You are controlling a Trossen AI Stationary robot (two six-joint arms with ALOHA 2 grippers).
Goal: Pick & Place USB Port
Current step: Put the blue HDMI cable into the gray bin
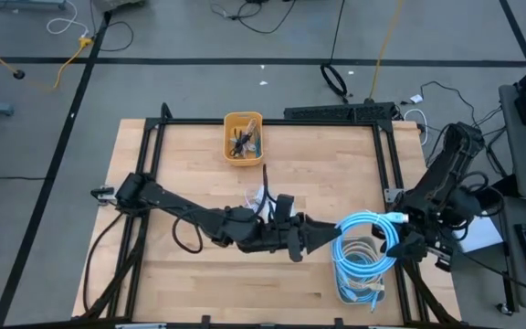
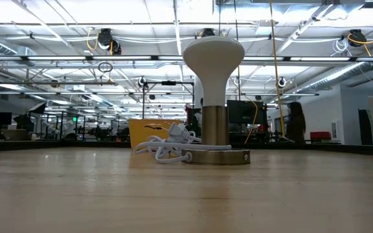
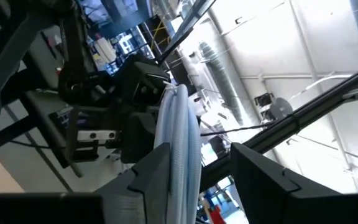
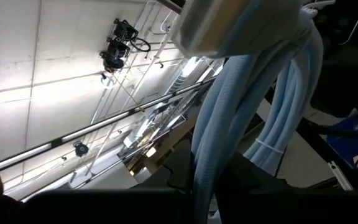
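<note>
Pinching one side of the blue coiled cable [image 1: 365, 243], the right gripper [image 1: 396, 239] has its fingers clenched on the bundle near the table's right edge, holding the loops up so the other arm can reach them. The left gripper [image 1: 325, 234] meets the coil from the opposite side; its wrist view shows its fingers [image 3: 157, 177] spread with the pale blue strands running between them, not squeezed, which reads as a handover either starting or just let go. Below the coil sits a grey bin [image 1: 359, 285], likely its destination. Farther off, a white cable [image 1: 256, 197] lies mid-table [image 1: 190, 146] and a yellow bin [image 1: 242, 137] holds small parts.
</note>
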